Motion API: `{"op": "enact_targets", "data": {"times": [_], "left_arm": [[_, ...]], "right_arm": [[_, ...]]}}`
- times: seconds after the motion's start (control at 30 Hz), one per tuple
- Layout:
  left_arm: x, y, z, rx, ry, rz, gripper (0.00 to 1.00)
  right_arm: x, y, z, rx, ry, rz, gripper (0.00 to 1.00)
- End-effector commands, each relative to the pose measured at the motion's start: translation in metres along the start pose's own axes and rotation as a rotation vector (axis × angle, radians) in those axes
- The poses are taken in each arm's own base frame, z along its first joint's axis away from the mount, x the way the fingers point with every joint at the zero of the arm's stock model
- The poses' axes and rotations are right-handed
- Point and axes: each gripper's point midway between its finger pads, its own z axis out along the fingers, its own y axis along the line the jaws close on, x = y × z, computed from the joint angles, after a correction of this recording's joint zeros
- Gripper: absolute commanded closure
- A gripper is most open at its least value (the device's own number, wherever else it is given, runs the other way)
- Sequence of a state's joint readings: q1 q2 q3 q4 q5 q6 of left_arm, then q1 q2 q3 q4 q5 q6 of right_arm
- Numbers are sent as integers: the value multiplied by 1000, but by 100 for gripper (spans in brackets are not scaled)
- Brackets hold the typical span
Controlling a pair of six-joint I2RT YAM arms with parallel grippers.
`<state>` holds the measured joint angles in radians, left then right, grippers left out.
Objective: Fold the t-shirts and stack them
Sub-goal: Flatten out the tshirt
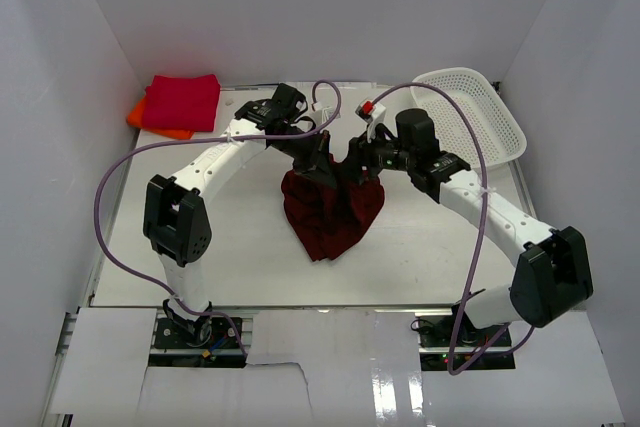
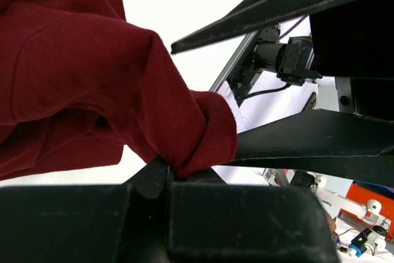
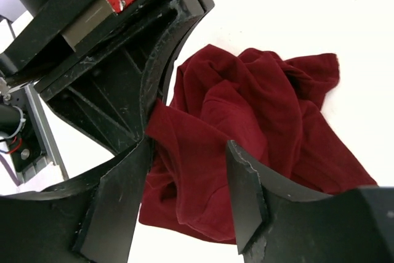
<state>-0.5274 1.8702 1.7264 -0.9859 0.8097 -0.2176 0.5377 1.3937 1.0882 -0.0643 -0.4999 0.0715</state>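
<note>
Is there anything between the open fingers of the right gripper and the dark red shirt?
Nothing visible stands in the way. The dark red shirt shows directly between the open fingers of the right gripper, close beside the left gripper, which pinches the same shirt.

The top view was bright and even, with light coming from above; the white counter [image 1: 250,267] carried only weak, soft shadows. A glossy strip [image 1: 400,387] at the near edge showed some glare. In both wrist views the background was burnt out to plain white. The maroon shirt [image 2: 92,78] was sharp there, while the close right fingers [image 3: 117,207] looked dark and a little blurred.
</note>
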Motion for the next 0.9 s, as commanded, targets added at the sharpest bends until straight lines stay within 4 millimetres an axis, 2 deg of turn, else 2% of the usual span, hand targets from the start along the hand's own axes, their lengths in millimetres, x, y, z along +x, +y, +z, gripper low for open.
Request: {"op": "enact_targets", "data": {"times": [0.0,0.1,0.13,0.17,0.2,0.23,0.27,0.33,0.47,0.67,0.77,0.8,0.87], "left_arm": [[-2,-15,-6,46,-17,53,100],[-2,-16,-6,54,-16,58,100],[-2,-16,-6,51,-16,56,100],[-2,-16,-6,52,-16,57,100],[-2,-16,-7,53,-18,60,100],[-2,-16,-6,51,-16,59,100],[-2,-16,-7,48,-19,61,100],[-1,-15,-6,45,-17,56,99],[-5,-10,-9,2,-41,59,79],[-19,-14,-20,-44,-142,83,60],[-28,-8,-32,-113,-213,95,59],[-32,-1,-36,-161,-245,86,59],[-38,-3,-51,-192,-314,108,59]], "right_arm": [[-24,11,5,-52,-54,-43,42],[-21,12,8,-67,-48,-31,48],[-18,11,11,-71,-39,-23,59],[-18,13,12,-84,-36,-20,66],[-18,14,13,-91,-32,-19,81],[-16,13,15,-92,-24,-14,90],[-16,13,15,-92,-22,-9,92],[-16,14,15,-101,-21,-9,92],[-23,15,11,-85,-42,-9,92],[-34,2,5,5,-55,8,92],[-50,-7,-2,57,-73,37,92],[-61,-10,-6,82,-84,43,92],[-77,-18,-14,135,-106,40,92]]}}
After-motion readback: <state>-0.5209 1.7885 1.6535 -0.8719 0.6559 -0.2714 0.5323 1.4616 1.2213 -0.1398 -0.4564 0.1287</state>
